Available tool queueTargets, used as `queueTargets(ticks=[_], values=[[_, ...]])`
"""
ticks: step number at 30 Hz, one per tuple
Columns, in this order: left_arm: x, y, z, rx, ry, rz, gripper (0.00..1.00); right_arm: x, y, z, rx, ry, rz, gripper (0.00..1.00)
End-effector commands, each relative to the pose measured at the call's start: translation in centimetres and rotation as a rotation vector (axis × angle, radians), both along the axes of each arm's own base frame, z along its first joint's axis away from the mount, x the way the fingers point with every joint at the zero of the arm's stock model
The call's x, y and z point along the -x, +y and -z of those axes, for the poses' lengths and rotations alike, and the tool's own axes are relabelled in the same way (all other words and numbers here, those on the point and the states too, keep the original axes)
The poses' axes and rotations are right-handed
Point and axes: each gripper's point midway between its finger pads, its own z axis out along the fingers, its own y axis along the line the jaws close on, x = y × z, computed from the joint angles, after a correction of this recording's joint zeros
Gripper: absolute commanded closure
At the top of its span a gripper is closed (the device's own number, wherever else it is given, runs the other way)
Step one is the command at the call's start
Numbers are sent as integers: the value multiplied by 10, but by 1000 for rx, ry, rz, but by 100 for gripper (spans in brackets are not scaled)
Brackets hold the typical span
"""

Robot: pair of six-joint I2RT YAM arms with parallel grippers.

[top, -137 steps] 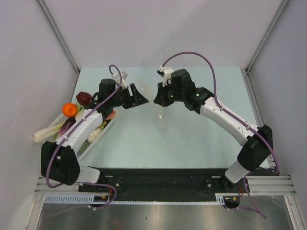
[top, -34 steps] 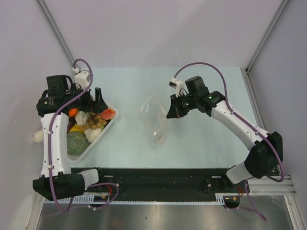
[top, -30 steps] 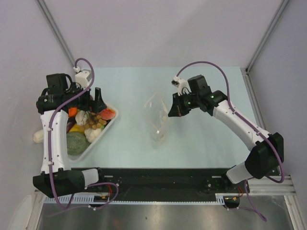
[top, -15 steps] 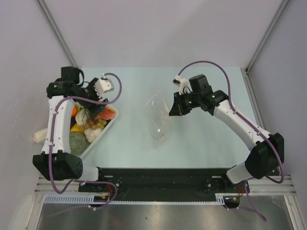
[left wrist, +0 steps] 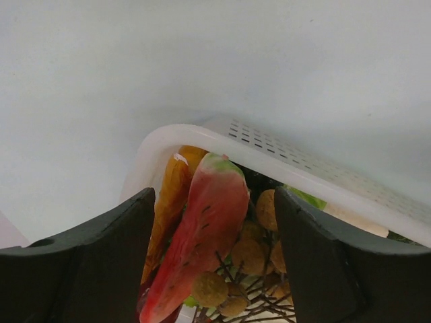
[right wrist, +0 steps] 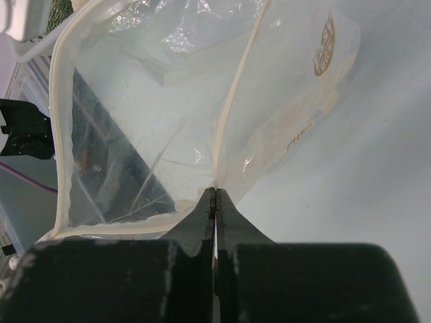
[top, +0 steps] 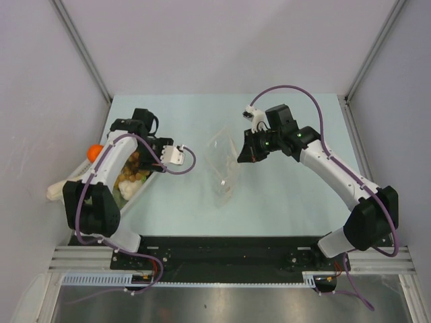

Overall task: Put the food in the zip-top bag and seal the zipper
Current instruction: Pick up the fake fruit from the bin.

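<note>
Right gripper (right wrist: pixel 214 195) has its fingers pressed together on the open mouth of the zip-top bag (top: pixel 222 161), pinching it at the zipper (right wrist: pixel 239 101). It holds that edge raised over the middle of the table (top: pixel 283 202), a little toward the far edge. Bare tabletop lies on all sides of the bag: a strip between it and the left-edge tray, and a wider stretch out to the right edge and the near-right corner. The white tray (left wrist: pixel 202 136) sits slantwise along the left edge, about midway down it, heaped with toy food. The bag's two whitish strips stand parted, and nothing shows inside it. The left gripper (left wrist: pixel 214 202) hangs with its fingers spread over the tray's rounded corner. A red tapering piece (left wrist: pixel 209 235) lies between them, with an orange piece (left wrist: pixel 168 202) just beside it and a cluster of tan balls (left wrist: pixel 249 256) under and to its right. Whether the fingers touch the red piece cannot be told. An orange ball (top: pixel 95 151) shows at the tray's far-left side. Half a second ago the left wrist was up over the tray's far end; now it has swung to the tray's inner side, nearer the bag. The right arm and bag have not shifted.
</note>
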Motion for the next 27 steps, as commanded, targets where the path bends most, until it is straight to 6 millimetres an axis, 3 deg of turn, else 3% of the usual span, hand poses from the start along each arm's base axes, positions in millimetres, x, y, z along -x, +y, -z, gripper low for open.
queueTargets(ticks=[1,4,8,12,20,27], values=[[-17,2,-5,-51,-58,93,25,-2,5,-4,-20,-9,-8,100],[-14,2,2,-59,-25,110,26,-3,6,-4,-23,-11,-9,100],[-12,1,1,-54,-14,119,45,-2,6,-2,-17,-9,-10,100],[-5,-3,-14,-26,-36,135,60,-3,5,-1,-14,-6,-6,100],[11,-2,-35,-7,-52,107,99,-5,6,-4,-26,-14,-5,100],[2,-4,-57,38,-127,15,100,-6,5,-5,-28,-16,-3,100]])
